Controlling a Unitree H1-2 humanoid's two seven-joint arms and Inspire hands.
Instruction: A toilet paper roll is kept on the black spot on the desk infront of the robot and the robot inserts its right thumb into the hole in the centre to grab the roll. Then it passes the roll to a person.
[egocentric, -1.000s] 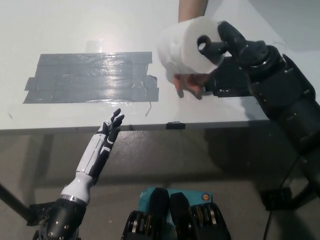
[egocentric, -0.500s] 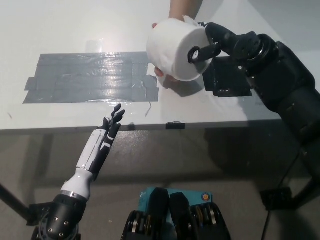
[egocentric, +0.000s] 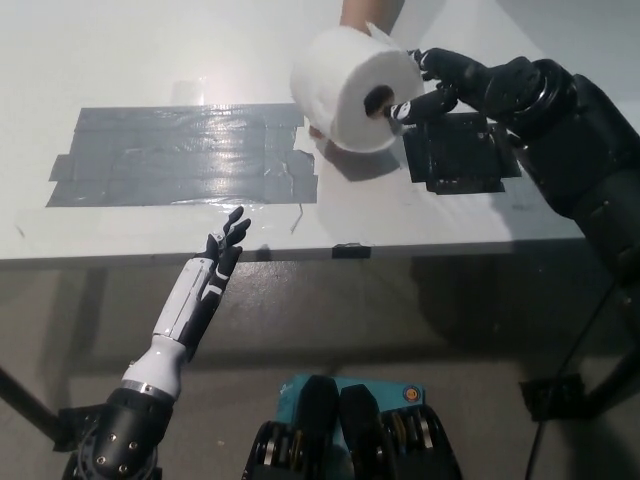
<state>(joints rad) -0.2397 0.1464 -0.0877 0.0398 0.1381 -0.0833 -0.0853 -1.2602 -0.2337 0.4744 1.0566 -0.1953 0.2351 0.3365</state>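
Touching roll (egocentric: 345, 88) core, right hand (egocentric: 450, 85) open (person (egocentric: 368, 12) holds roll).

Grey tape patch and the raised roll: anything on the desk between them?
Head view: nothing. Bare white desk separates the tape patch from the toilet paper roll.

White TP roll (egocentric: 350, 88), on its side, core hole facing cam, above desk (egocentric: 150, 60)
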